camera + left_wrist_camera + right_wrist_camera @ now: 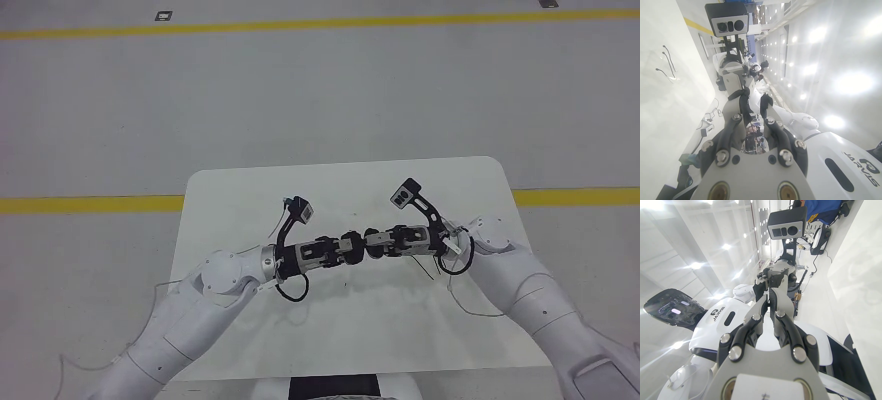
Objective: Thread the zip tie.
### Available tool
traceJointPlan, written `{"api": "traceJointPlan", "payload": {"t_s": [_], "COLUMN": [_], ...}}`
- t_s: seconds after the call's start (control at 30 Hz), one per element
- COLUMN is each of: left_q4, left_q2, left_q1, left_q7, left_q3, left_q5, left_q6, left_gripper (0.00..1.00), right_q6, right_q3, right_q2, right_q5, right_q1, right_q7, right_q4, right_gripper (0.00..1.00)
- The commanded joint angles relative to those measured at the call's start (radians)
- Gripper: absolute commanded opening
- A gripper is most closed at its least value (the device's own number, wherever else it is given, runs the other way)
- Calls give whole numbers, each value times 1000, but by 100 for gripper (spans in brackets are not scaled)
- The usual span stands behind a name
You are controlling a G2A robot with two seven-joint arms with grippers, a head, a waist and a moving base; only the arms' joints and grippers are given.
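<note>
Left pincer (753, 96) aloft | zip ties (668, 62) on white table (668, 113) | yellow-striped floor (300, 100)

Top camera: high overhead, looking down on white rounded-corner table (340, 190). Wrist cameras sit close behind left gripper (754, 97), right gripper (768, 298), facing each other; each frames the other's black boxy camera (728, 19).

Ahead of jaws: left gripper (754, 100) and right gripper (769, 298) meet tip to tip, each blocking the other's straight path.
Below jaws: table (440, 190), apart from them.
On table, well off to one side: three zip ties (668, 64).
Behind each gripper: camera (727, 19) on raised bracket.
Above jaws: open room.
</note>
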Motion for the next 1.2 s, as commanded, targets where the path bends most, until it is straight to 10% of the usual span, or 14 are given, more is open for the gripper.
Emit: {"api": "traceJointPlan", "payload": {"t_s": [0.0, 1.17], "left_q4": [1, 7], "left_q2": [0, -4], "left_q1": [0, -1], "left_q7": [-1, -8], "left_q3": [0, 7], "left_q5": [-1, 8], "left_q6": [1, 19], "left_gripper": [14, 5], "right_q6": [0, 0], "right_q3": [0, 4], "right_q2": [0, -2], "right_q5": [-1, -12], "right_q1": [0, 2], "right_q7": [0, 0], "right_q4": [0, -2], "right_gripper": [0, 0]}}
